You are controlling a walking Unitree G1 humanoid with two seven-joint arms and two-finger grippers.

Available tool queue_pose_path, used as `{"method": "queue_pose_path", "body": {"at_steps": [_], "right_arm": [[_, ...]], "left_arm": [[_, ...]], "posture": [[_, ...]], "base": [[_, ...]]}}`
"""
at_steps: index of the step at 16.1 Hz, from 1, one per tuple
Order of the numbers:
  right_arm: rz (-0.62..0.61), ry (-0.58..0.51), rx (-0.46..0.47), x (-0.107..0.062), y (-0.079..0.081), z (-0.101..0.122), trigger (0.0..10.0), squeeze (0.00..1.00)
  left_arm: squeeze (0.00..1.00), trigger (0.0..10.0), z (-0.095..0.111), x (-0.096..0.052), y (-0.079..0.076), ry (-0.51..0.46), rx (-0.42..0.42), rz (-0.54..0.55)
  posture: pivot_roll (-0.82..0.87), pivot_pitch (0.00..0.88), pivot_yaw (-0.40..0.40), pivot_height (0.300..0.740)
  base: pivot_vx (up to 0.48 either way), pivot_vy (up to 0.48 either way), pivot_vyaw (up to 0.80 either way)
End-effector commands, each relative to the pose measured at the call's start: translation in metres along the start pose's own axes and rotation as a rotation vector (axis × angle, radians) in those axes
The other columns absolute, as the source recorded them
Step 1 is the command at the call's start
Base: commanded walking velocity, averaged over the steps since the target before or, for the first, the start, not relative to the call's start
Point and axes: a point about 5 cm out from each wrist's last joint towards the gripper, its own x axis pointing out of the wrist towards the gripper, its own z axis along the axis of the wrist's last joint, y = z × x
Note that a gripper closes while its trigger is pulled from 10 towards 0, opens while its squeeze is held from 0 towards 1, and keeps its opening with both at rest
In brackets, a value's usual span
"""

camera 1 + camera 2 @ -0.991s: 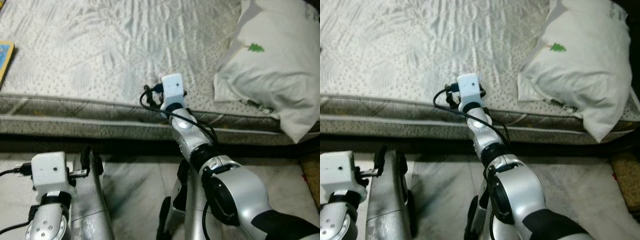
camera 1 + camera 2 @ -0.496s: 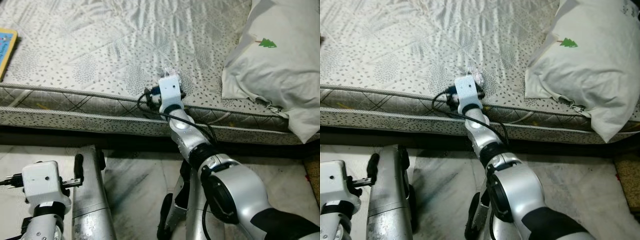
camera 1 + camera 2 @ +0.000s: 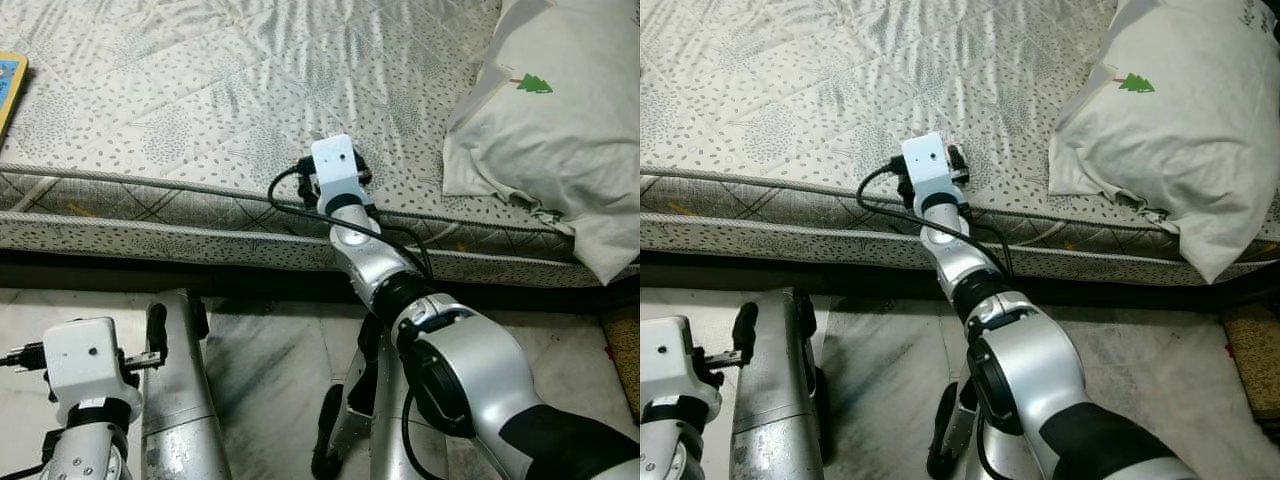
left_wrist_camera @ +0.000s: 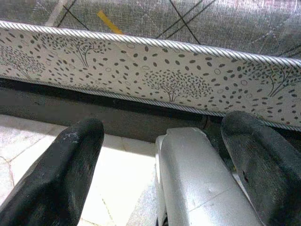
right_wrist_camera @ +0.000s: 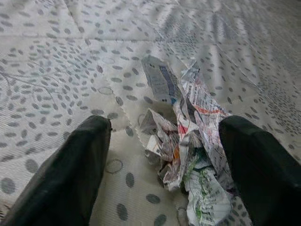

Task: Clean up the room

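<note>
Two tools are spread apart. I keep the left tool [image 4: 160, 165] idle, low over the floor beside the mattress [image 3: 200, 100] edge. The right tool [image 5: 164, 155] reaches onto the mattress, its fingers [image 5: 70, 165] standing on either side of the crumpled paper wrapper [image 5: 188, 146], I judge ready for pinching. The wrapper's long axis runs away from the tool. A pillow [image 3: 550, 130] lies far right.
</note>
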Motion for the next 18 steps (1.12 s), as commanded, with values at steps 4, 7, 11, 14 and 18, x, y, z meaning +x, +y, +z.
{"method": "queue_pose_path", "body": {"at_steps": [4,7,11,14,18], "right_arm": [[0.04,0.062,-0.035,-0.005,0.02,-0.007,0.0,0.0],[0.047,0.108,-0.067,-0.006,0.019,-0.013,0.0,0.0],[0.046,0.124,-0.071,-0.006,0.017,-0.017,0.0,0.0],[0.038,0.122,-0.066,-0.006,0.015,-0.015,0.0,0.0],[0.034,0.115,-0.059,-0.005,0.013,-0.014,0.0,0.0]], "left_arm": [[0.0,10.0,-0.003,-0.002,0.0,0.016,0.002,0.006],[0.0,10.0,-0.002,0.001,0.0,0.009,0.002,0.006],[0.0,10.0,-0.001,0.005,-0.001,0.003,0.0,0.004],[0.0,10.0,-0.001,0.007,-0.002,0.0,-0.003,0.002],[0.0,10.0,-0.001,0.01,-0.003,-0.006,-0.007,0.003]], "posture": [[0.33,0.292,-0.238,0.483],[0.33,0.286,-0.236,0.483],[0.32,0.279,-0.236,0.483],[0.32,0.273,-0.236,0.483],[0.32,0.27,-0.24,0.483]], "base": [[0.0,0.0,0.0],[0.0,0.0,0.0],[0.0,0.0,0.0],[0.0,0.0,0.0],[0.0,0.0,0.0]]}}
